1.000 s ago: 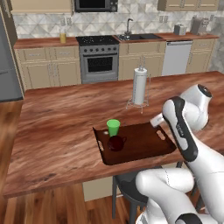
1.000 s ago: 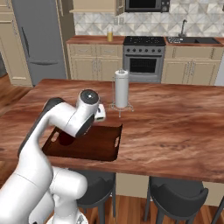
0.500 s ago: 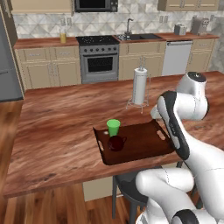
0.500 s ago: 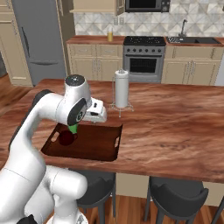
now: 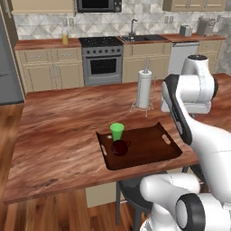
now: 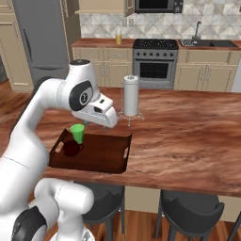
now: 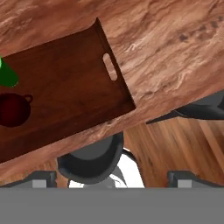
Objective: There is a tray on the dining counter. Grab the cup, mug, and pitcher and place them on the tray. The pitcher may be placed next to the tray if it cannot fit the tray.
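— Glass, tall and holding orange-yellow liquid: the pitcher (image 5: 65, 37) looks like the heavy, slippery, breakable one. It stands upright well beyond the tray (image 5: 149, 146), on the back desk (image 5: 45, 43) just beside the stove (image 5: 101, 54).

— Where would you take hold?

— Around the middle of the body, I'd judge, squarely, and keep it upright so nothing slops. It is too small here to tell whether it has a handle.

— And the rest?

— The cup (image 5: 117, 131) and the mug (image 5: 120, 147) sit on the tray, close together at the end away from the arm. The tray lies on the dining desk (image 5: 58, 131).

— The fingers?

— The fingers (image 7: 43, 178) are spread wide and empty, high above the tray's other end, over a stool (image 7: 89, 159).
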Robot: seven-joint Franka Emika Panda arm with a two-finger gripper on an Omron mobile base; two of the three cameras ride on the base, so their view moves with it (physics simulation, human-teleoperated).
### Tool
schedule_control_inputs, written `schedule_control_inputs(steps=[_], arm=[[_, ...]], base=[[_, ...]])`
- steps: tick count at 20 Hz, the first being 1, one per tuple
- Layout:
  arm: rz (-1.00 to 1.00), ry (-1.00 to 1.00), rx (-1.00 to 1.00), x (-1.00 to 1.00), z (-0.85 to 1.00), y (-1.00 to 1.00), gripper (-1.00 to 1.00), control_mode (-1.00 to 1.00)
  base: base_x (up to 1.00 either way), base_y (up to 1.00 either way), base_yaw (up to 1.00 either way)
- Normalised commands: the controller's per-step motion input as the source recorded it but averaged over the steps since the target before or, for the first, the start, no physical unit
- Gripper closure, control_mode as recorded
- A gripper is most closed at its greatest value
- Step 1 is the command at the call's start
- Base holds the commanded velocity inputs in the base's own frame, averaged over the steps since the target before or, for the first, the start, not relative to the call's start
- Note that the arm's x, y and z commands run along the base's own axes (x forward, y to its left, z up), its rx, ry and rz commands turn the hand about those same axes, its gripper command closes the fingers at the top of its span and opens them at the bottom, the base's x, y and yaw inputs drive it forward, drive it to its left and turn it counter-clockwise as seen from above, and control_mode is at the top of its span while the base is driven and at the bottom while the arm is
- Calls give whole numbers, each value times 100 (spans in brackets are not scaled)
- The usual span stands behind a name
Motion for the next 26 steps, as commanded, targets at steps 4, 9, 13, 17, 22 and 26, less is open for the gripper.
schedule_control_inputs(steps=[4,9,13,17,22,26], arm=[[-1,3,0,-21,15,17,-100,-100],[13,0,-3,-38,3,41,-100,-100],[18,0,-3,-49,0,37,-100,-100],[6,0,0,-57,31,14,-100,-100],[1,0,1,-38,33,0,-100,-100],[1,0,0,-33,28,12,-100,-100]], base=[[0,0,0],[0,0,0],[0,0,0],[0,0,0],[0,0,0],[0,0,0]])
